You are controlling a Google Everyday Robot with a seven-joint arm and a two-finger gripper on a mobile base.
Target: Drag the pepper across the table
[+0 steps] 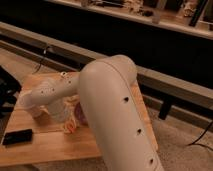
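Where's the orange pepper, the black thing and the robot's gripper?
pepper (71,128): camera view, on the orange bit that shows.
black thing (17,136): camera view, middle of its flat top.
gripper (64,118): camera view, its pale lower end, down at the table (50,150) by the pepper.

The table is a small one with a light wooden plank top, and my own arm hangs over most of the middle of it. Near the front left corner there's a flat black gadget, kinda phone-shaped, lying well apart from everything else. Toward the middle sits a purple bowl, mostly hidden behind my arm. Just in front of it is the orange pepper, down on the wood. My gripper is low over the tabletop right beside them, jaws closed. Can't tell if it's actually touching the pepper.
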